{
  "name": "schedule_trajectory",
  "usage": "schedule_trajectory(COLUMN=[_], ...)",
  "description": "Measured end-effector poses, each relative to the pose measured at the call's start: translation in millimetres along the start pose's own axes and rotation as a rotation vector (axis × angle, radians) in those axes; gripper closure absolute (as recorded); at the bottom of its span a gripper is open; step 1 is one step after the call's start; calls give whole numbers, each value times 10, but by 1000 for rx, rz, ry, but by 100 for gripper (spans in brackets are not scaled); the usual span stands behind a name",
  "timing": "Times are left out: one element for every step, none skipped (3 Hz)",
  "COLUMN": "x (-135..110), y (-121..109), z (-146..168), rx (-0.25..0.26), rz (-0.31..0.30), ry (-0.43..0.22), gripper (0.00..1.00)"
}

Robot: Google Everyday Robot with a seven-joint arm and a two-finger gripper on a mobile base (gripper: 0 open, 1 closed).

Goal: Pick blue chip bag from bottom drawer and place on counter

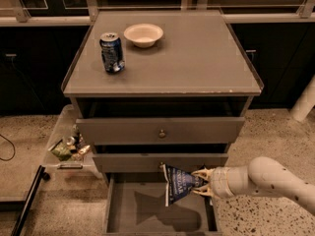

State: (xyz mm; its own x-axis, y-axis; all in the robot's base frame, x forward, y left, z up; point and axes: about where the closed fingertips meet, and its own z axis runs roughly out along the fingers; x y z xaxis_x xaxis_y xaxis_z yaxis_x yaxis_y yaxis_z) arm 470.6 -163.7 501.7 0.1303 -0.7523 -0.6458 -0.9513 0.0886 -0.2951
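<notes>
The blue chip bag (178, 183) is held in the air above the open bottom drawer (123, 215), clear of its floor; its right edge is gripped by the gripper (201, 182), whose jaws are clamped on it, reached in from the drawer's right side; well above the drawer, the counter (197, 53) is seen bearing a soda can (112, 52) and a bowl (143, 34) towards its rear left.

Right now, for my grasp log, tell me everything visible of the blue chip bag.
The blue chip bag is a small, crinkly dark-blue packet with white lettering and pale edges. It hangs tilted above the bottom drawer floor, casting a shadow there. The gripper, reaching from the right, pinches its right edge.
</notes>
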Motion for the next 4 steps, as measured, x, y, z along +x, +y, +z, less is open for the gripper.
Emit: schedule_trajectory(x=[-118, -512, -913, -1345], y=[-19, -139, -395, -611], z=[-168, -715, -1394, -2149], rx=[19, 65, 107, 152], rz=[-9, -60, -109, -147], ry=[15, 33, 55, 80], gripper=[100, 100, 100, 100])
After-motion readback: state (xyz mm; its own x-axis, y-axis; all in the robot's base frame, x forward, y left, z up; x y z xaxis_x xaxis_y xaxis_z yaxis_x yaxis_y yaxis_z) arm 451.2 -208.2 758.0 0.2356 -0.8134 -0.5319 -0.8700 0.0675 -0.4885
